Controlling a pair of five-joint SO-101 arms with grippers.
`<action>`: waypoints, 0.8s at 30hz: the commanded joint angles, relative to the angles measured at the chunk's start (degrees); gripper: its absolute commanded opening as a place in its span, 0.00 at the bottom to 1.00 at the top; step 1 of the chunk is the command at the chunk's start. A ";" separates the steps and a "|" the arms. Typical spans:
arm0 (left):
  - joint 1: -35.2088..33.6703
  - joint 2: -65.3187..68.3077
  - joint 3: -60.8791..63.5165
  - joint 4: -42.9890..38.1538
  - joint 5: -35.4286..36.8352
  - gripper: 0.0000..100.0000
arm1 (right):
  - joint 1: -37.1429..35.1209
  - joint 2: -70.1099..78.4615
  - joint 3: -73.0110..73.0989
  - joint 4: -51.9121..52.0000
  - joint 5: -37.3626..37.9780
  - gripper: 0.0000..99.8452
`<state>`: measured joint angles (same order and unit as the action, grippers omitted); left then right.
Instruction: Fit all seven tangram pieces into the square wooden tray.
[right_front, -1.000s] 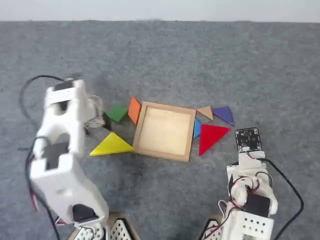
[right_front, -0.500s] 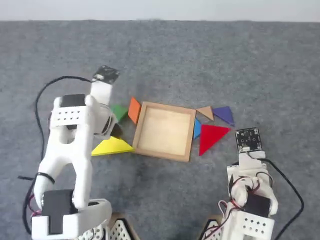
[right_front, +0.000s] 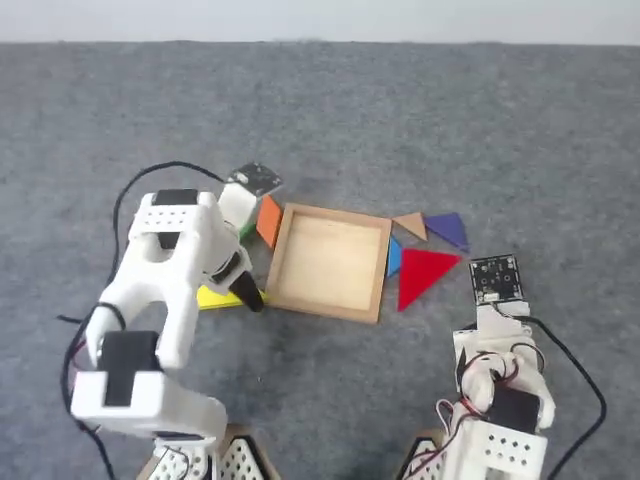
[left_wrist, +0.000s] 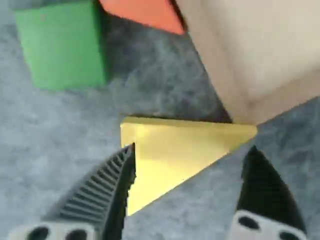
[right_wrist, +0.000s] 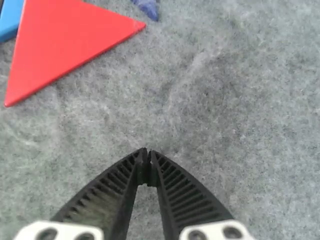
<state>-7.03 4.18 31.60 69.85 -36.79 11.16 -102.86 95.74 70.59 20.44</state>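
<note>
The square wooden tray (right_front: 277, 256) lies mid-table with nothing in it; its corner (left_wrist: 227, 95) is close to my left gripper. That left gripper (left_wrist: 190, 152) hangs open over the yellow triangle (left_wrist: 175, 150), one finger on either side of the triangle's tip. The left arm hides most of the yellow triangle (right_front: 212, 297) from above. A green square (left_wrist: 62, 45) and an orange piece (right_front: 268, 218) lie beside the tray's left edge. Right of the tray are the red triangle (right_front: 425, 272), a blue piece (right_front: 394, 257), a purple piece (right_front: 447, 228) and a tan triangle (right_front: 411, 225). My right gripper (right_wrist: 148, 152) rests shut on the carpet, short of the red triangle (right_wrist: 60, 45).
Everything sits on grey carpet (right_front: 400, 120). The right arm (right_front: 497, 300) stands at the front right, just below the red triangle. Both arm bases are at the front edge. Open carpet stretches behind the tray and in front of it.
The left arm has swung from the far left toward the tray, bringing its open gripper over the yellow triangle. The right arm and the pieces have not moved.
</note>
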 joint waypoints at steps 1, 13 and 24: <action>-0.97 0.18 -1.89 -1.14 -2.29 0.33 | 0.92 0.04 0.79 0.48 0.62 0.01; -3.78 0.79 0.40 -7.91 -3.16 0.33 | 0.92 0.04 0.79 0.48 0.62 0.01; -3.96 9.85 -6.90 -7.12 -3.16 0.33 | 0.92 0.04 0.79 0.48 0.62 0.01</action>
<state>-10.90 12.97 28.35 62.55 -39.43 11.16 -102.86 95.74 70.59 20.44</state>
